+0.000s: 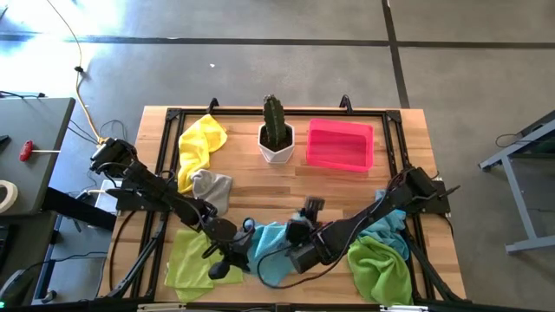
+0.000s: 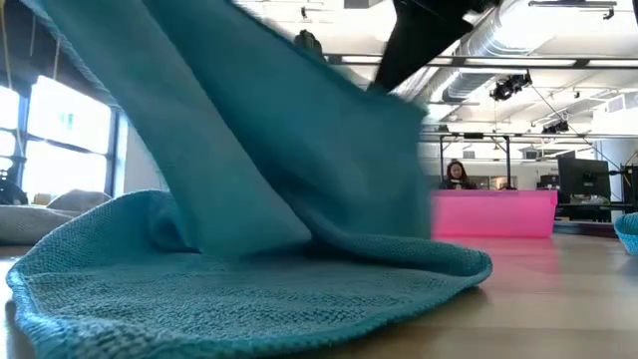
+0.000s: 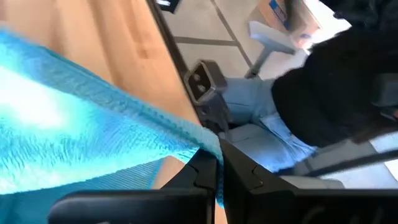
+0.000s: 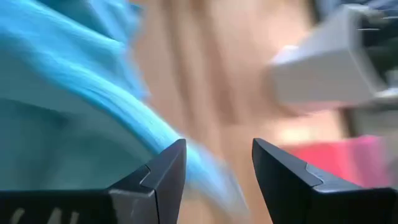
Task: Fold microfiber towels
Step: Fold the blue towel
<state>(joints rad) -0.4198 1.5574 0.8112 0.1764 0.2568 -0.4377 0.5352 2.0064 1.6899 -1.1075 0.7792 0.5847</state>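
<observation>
A light blue microfiber towel point(image 1: 270, 251) lies near the table's front edge, between my two grippers. One part of it point(image 2: 279, 130) is raised and the rest point(image 2: 249, 289) rests on the wood. My left gripper point(image 1: 232, 253) is shut on it. My right gripper point(image 4: 219, 155) stands open just right of the towel, pointing slantwise down. A yellow towel point(image 1: 199, 143) and a grey one point(image 1: 212, 186) lie at the far left. Lime green towels lie at the front left point(image 1: 186, 260) and front right point(image 1: 381, 269). My left gripper point(image 3: 219, 158) pinches the light blue towel's edge point(image 3: 208, 142) between its two fingers, coming from the table's left and slanting down. The cloth stretches away from the fingers in a sheet, and its lower part lies on the table. My right gripper: a blurred strip of the towel point(image 4: 155, 127) runs past one finger point(image 4: 168, 168), and I cannot tell whether they touch.
A pink tray point(image 1: 340, 143) and a potted cactus point(image 1: 277, 134) stand at the far middle. Another blue cloth point(image 1: 392, 221) lies under my right arm. A black frame point(image 1: 165, 117) runs around the tabletop. A person point(image 2: 459, 175) sits in the room beyond.
</observation>
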